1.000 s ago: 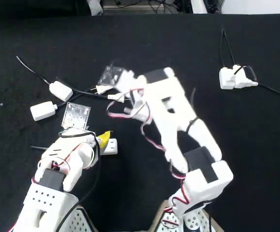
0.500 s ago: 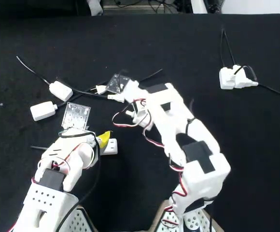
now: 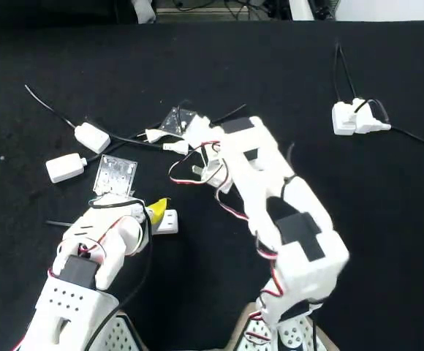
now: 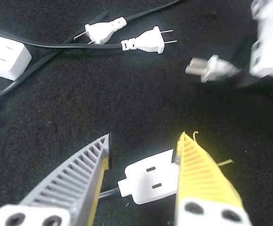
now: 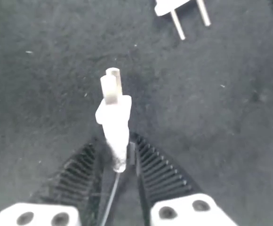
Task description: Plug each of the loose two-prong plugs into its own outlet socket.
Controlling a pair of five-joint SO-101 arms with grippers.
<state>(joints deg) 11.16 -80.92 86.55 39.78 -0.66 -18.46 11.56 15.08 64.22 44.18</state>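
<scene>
One plug (image 5: 113,113) was clamped in the right gripper (image 5: 115,142), which had pulled back a little, while the outlet socket (image 4: 148,181) lay between the spread fingers of the left gripper (image 4: 145,136), so plugging in was not done yet.

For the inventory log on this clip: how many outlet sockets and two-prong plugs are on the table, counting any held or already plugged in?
Outlet sockets: 4
Two-prong plugs: 4 (2 loose, 1 held, 1 plugged in)
Total: 8
</scene>
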